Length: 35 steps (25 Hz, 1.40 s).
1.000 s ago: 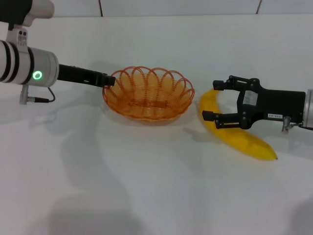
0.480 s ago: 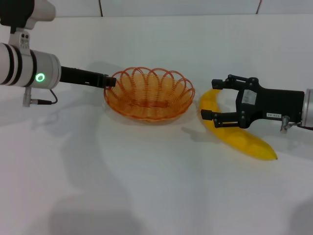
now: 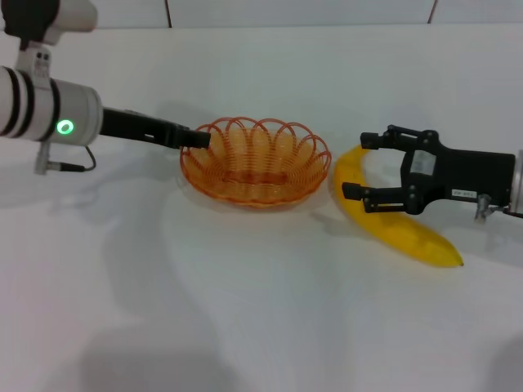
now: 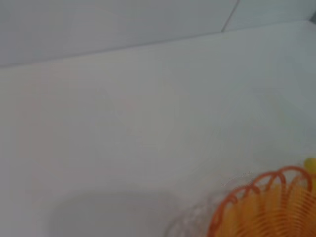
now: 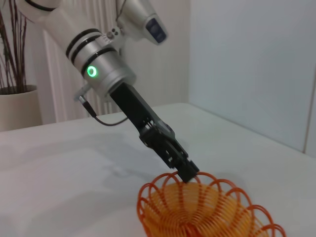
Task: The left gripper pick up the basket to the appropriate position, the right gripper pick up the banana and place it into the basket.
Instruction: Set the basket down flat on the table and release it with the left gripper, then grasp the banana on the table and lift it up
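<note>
The orange wire basket (image 3: pixel 255 163) sits mid-table in the head view. My left gripper (image 3: pixel 198 140) is opening at its left rim, and the right wrist view shows the claw (image 5: pixel 190 175) at the scalloped edge of the basket (image 5: pixel 207 210). The yellow banana (image 3: pixel 392 229) lies on the table just right of the basket. My right gripper (image 3: pixel 356 167) is open, its fingers above the banana's upper end. The left wrist view shows only a part of the basket rim (image 4: pixel 261 207) and a sliver of the banana (image 4: pixel 311 165).
The white table (image 3: pixel 245 286) spreads wide in front of the basket and banana. A wall runs along its far edge. In the right wrist view a potted plant (image 5: pixel 17 103) stands behind the table.
My left gripper has carried the basket a little to the right, closer to the banana. My right gripper stays open above the banana.
</note>
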### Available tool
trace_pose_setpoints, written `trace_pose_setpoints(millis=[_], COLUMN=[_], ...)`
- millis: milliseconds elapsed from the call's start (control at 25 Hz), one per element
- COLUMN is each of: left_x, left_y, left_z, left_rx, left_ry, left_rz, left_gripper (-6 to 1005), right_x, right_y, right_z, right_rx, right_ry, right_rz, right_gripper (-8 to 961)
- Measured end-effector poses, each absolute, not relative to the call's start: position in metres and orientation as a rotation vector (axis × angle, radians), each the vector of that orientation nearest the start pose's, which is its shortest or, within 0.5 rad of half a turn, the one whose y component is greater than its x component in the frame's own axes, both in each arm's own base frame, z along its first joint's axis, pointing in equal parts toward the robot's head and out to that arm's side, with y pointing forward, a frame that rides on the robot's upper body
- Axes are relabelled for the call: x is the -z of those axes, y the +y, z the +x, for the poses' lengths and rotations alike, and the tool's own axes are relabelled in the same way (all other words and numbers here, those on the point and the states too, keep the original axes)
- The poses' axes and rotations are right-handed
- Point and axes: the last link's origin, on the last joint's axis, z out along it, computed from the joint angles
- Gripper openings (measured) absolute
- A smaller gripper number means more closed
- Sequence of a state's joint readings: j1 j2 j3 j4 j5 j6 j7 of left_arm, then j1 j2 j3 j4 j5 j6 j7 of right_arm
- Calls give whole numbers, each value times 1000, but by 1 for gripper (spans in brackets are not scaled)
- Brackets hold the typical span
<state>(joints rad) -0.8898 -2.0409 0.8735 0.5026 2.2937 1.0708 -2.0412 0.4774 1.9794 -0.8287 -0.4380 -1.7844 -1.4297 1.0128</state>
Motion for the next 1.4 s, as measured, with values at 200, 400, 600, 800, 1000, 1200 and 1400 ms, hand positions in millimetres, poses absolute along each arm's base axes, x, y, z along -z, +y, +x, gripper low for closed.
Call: trace_pose_setpoints(millis=[200,400,600,800,1000,1200,1400], left_x=[-4,-46,-43,-20,-4,-1,0], left_y=[426,364,309,273,270,271,273], left_z=[-218,-253,-286,-315,-325,-327,-326], left_rx=[241,489,686,647,612,627,628], left_ry=[-993,-714,-380,-280,-304,-334,-328], left_rz=[-2509,-2531,-2499,-2533,-2552,-2531,-2531], left_gripper=[462,689,810,874,895,893,893], right_x=[-8,-13,-20,-21,-14,-11,-5], right_y=[317,317,309,301,295,303,315], right_z=[309,312,324,333,341,333,323], right_rx=[-644,-663,-665,-624,-547,-541,-435], right_ry=[414,426,471,504,599,730,820], right_rz=[-2590,-2552,-2497,-2523,-2591,-2625,-2680], right_gripper=[895,895,894,894,894,893,893])
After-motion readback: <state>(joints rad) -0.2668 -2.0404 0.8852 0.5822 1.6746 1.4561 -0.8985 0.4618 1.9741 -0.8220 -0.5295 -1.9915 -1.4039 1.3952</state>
